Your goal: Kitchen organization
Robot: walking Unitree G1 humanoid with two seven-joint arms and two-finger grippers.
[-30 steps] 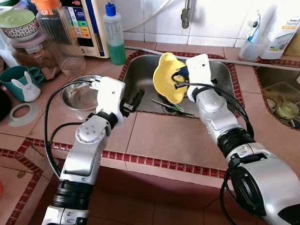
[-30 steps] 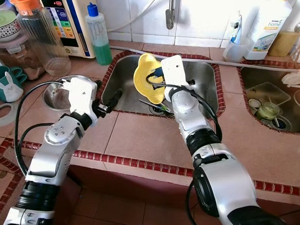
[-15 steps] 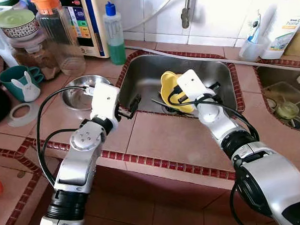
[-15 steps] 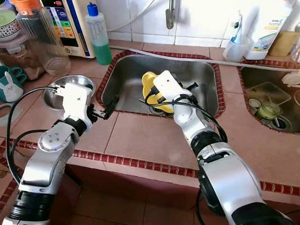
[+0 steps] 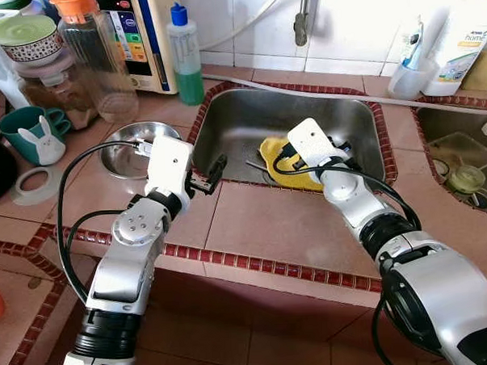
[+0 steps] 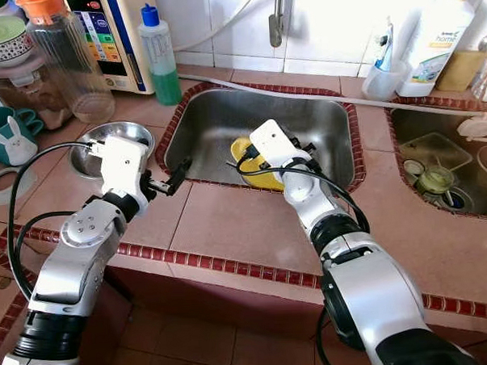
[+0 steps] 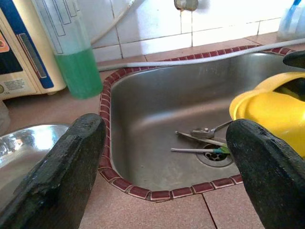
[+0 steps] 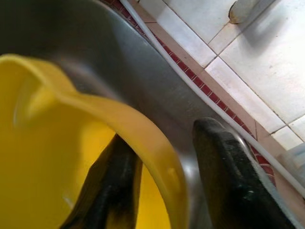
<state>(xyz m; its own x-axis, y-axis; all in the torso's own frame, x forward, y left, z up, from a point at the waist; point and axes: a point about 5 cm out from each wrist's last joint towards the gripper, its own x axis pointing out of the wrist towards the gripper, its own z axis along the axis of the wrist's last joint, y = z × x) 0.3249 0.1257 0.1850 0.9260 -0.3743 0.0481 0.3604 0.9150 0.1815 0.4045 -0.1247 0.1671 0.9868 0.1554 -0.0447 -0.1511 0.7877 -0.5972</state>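
In the steel sink point(image 5: 241, 126), low near the drain, the right gripper point(image 8: 162, 176) has its two black fingers point(image 8: 238, 176) astride the rim of a yellow bowl point(image 5: 278, 153), one finger inside the bowl and one outside; whether they pinch the rim or stand just off it cannot be told. The bowl sits tilted at the sink's bottom, just beside some cutlery point(image 7: 202, 140) lying by the drain. The left gripper point(image 7: 167, 157) hovers over the sink's near left corner with its fingers spread wide apart and nothing between them. On the tiled counter point(image 5: 269, 222) to the left of the sink lies a steel dish point(image 5: 125, 155), and farther left a green mug point(image 5: 33, 133) with a rabbit figure. Behind them stand a clear jar point(image 5: 93, 60) with an orange lid and a bottle point(image 5: 186, 60) of green liquid at the back wall. A second sink point(image 5: 460, 149) lies to the right.
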